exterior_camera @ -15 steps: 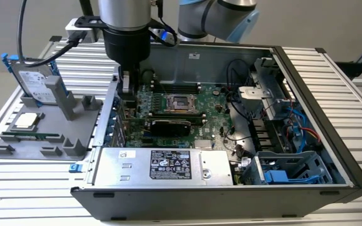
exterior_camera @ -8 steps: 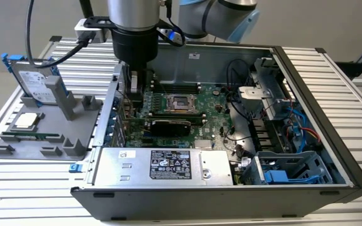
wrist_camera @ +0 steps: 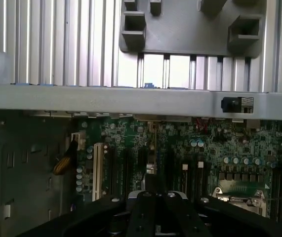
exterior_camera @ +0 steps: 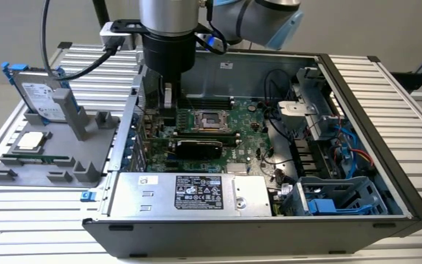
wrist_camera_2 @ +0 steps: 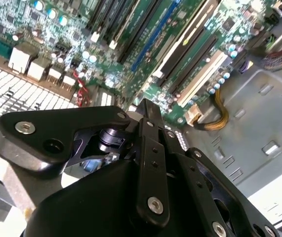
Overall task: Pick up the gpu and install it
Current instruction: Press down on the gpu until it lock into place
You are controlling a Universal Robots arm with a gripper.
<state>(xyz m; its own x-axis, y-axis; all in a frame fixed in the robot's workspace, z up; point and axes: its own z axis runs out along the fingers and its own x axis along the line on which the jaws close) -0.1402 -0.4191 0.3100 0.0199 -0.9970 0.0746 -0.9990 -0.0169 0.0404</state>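
One card matters: the gpu (exterior_camera: 198, 147) is standing on the motherboard (exterior_camera: 254, 144), its long axis running across the exterior view. Your gripper (exterior_camera: 168, 98) is hanging near it, toward that view's left, pinched closed and carrying nothing.

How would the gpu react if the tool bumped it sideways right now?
Probably stiff: the gpu looks like a rigid black-shrouded card. It stands on edge on the motherboard, so a side push would likely lever it, not slide it. Being thin, probably light.
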